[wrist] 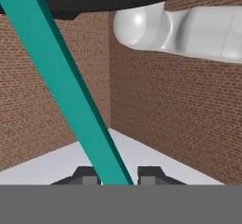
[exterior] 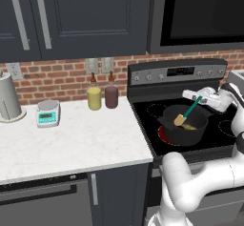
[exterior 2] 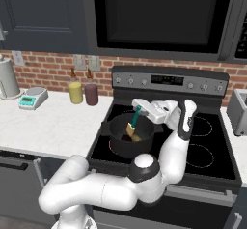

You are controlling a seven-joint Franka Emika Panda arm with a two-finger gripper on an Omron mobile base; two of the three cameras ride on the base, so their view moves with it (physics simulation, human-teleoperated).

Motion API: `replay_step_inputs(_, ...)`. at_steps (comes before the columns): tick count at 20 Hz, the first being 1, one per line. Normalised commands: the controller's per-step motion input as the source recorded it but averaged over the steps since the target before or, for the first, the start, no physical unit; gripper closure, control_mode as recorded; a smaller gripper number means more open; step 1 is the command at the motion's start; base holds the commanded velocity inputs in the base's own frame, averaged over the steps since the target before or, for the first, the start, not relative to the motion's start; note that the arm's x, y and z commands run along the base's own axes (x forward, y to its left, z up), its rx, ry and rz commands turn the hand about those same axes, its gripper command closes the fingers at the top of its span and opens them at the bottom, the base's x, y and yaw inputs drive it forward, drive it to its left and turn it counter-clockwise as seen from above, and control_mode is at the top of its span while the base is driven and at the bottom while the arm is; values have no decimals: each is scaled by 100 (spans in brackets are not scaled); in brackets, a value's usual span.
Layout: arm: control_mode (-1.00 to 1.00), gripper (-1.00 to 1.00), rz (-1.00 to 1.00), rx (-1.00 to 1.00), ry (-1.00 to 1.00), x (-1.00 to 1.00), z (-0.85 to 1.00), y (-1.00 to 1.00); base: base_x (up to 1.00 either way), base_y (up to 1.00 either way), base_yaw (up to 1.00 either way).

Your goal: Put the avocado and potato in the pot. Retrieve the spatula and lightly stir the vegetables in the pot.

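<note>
The gripper (exterior 2: 141,105) is clamped on the teal handle of the spatula (exterior: 186,113), whose tan blade dips into the pot (exterior: 187,127) on the stove's front-left burner (potato (exterior: 190,126) inside), so too hard a sweep could shove the pot sideways.

- Light is even and fairly bright in both base views, with no visible lamp or clear direction.
- The white countertop (exterior: 71,144) reads pale and slightly washed, without harsh glare.
- Shadows are faint; the pot (exterior: 185,125) interior stays dark.
- Soft highlights sit on the rounded white arm (exterior 2: 96,187).
- Everything is slightly soft and low in resolution; small details blur.
- Straight lines stay straight at the edges.
- In the hand view the spatula (wrist: 66,86) handle is teal with a darker, shaded side.
</note>
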Motion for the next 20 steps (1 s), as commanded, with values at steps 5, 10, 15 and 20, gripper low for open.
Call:
replay_step_inputs(5,-100,100,14,0,2,1,13,10,0,0,0)
replay_step_inputs(10,-100,100,14,0,7,0,15,2,0,0,0)
replay_step_inputs(15,-100,100,9,-2,3,-3,24,0,0,0,0)
replay_step_inputs(20,-100,100,5,-11,0,-14,41,0,0,0,0)
